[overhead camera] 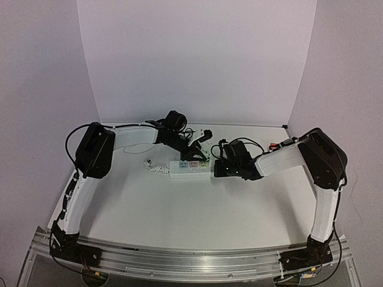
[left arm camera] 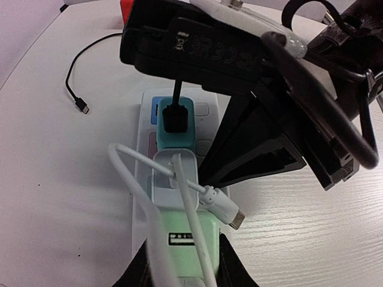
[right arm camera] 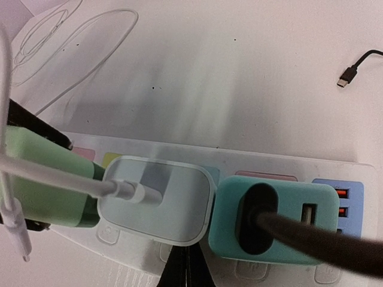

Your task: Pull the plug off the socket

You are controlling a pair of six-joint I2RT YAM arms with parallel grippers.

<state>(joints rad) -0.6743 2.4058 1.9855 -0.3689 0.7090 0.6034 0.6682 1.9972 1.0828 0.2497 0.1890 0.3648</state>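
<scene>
Here, the socket (overhead camera: 190, 170), a white strip with pink, yellow and blue outlet labels, lies mid-table (overhead camera: 179, 215), with open tabletop on its near side. The left gripper (left arm camera: 182, 272), reaching in from the far side, clasps a pale green plug (left arm camera: 185, 239) with a USB port. A white charger (right arm camera: 158, 200) and a teal charger (right arm camera: 272, 221) stand beside the plug. The right gripper (overhead camera: 220, 162) sits low at the strip's right end; its jaws are closed.
</scene>
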